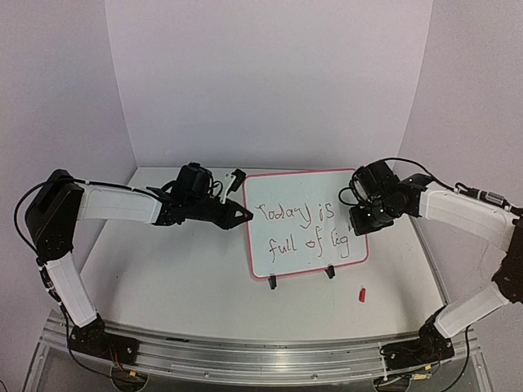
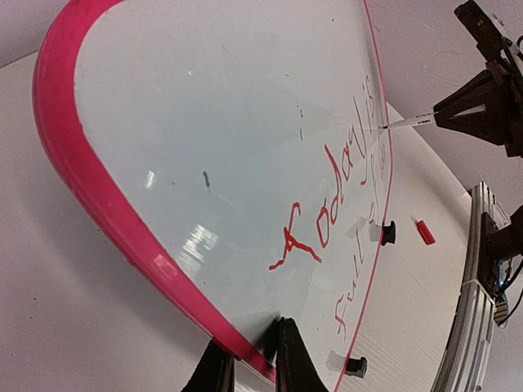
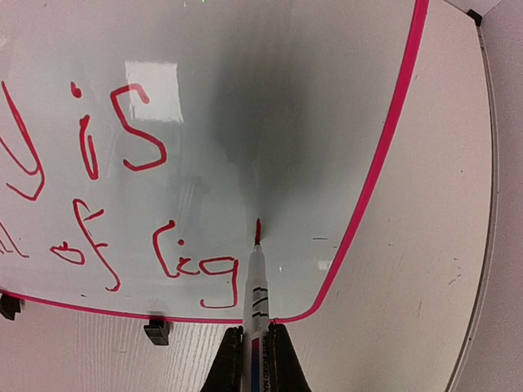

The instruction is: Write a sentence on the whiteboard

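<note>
The whiteboard (image 1: pixel 306 189), white with a pink frame, stands tilted on a wire stand at the table's middle. The sentence (image 1: pixel 294 214) is in red marker and reads "Today is / full of lig". My left gripper (image 1: pixel 243 214) is shut on the board's left edge, and the left wrist view shows its jaws (image 2: pixel 252 359) pinching the pink frame. My right gripper (image 1: pixel 359 222) is shut on a white marker (image 3: pixel 257 294). The marker's red tip touches the board just right of "lig" (image 3: pixel 184 265), at the foot of a short upright stroke.
A red marker cap (image 1: pixel 360 294) lies on the table in front of the board's right corner. The stand's black feet (image 1: pixel 272 283) (image 1: pixel 330 273) stick out under the board's lower edge. Walls close in the table at the back and both sides.
</note>
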Robot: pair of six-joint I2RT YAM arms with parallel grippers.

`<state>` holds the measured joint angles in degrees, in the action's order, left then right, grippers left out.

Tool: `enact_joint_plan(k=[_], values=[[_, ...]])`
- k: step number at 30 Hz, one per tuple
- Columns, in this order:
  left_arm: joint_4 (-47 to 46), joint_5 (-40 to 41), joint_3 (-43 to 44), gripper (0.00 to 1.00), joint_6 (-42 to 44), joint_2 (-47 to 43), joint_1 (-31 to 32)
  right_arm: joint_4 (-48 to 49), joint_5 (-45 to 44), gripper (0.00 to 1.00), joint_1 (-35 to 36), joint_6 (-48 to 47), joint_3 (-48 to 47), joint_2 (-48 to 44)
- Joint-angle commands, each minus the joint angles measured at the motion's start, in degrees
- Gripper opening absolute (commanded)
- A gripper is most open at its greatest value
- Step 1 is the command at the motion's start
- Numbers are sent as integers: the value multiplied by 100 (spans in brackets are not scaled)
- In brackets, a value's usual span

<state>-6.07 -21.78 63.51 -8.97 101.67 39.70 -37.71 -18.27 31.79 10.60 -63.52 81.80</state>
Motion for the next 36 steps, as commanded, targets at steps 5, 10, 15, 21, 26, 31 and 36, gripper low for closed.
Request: enact_joint_plan(k=[5,10,15,21,26,31,36], values=[[809,2056,-141,0,888,449,-217,-44,256,0,-24,166,296,-33],[820,2102,-118,0,888,459,-216,-40,259,0,-24,188,323,-7],[825,2115,-96,0,888,470,-217,-39,149,0,-24,170,196,3],[825,2115,-73,0,878,501,-220,-6,-17,0,-24,86,-93,31],[837,2109,-62,0,871,527,-216,18,-28,0,-23,14,-231,71],[839,2123,-73,0,880,511,-217,20,-99,0,-20,21,-252,111],[862,2124,-68,0,888,505,-216,13,-293,0,-35,45,-168,113]])
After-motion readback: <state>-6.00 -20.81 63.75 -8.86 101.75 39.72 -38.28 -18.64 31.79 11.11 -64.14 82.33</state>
